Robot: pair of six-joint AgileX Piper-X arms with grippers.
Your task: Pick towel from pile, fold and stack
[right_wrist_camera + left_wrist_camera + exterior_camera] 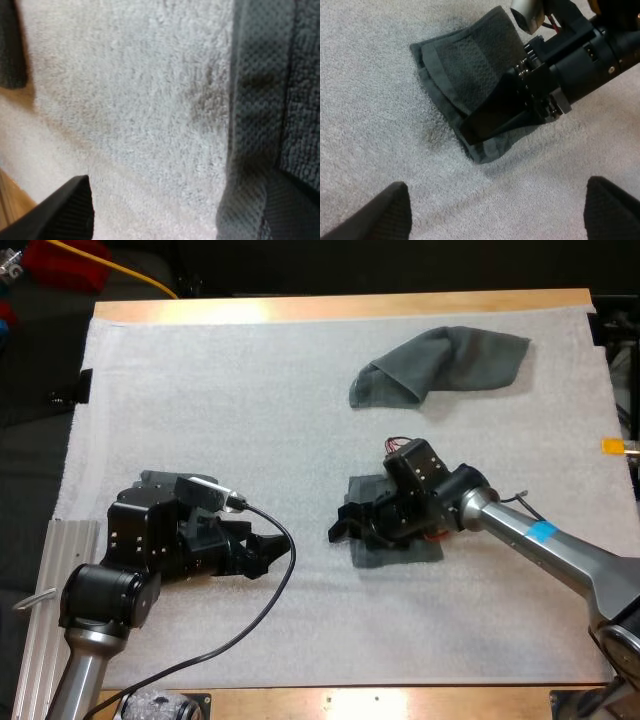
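Black fingers point(380, 215) of my left gripper point(270, 555) are standing wide apart, touching nothing, with bare white mat point(250, 400) showing between them. This gripper is hanging high over the mat, to the left of the folded towel point(400, 552) and slightly nearer than it. It is pointing toward the towel without reaching it.

The folded towel, dark grey-green, is lying flat on the mat with a hemmed band running along its edge. In the left wrist view its layers are showing, one just inside the other.

My right gripper point(343, 522) is sitting at the folded towel's left edge, and its arm is reaching in across the towel from the right. Its claw is spread as well. In the right wrist view one finger is hovering over the mat just off the folded towel, and the other is over the cloth itself. The hem is running between them and nothing is being pinched. In the left wrist view one black finger is lying across the towel's corner, though I cannot tell whether it is pressing down.

A patch of dark cloth point(150, 478) is peeking out well to the left of the folded towel, mostly hidden behind my left arm.

Farther off, the crumpled towel point(440, 362) is lying well beyond the folded towel and a little to its right. Beyond it, the wooden table point(330, 308) is showing as a strip.
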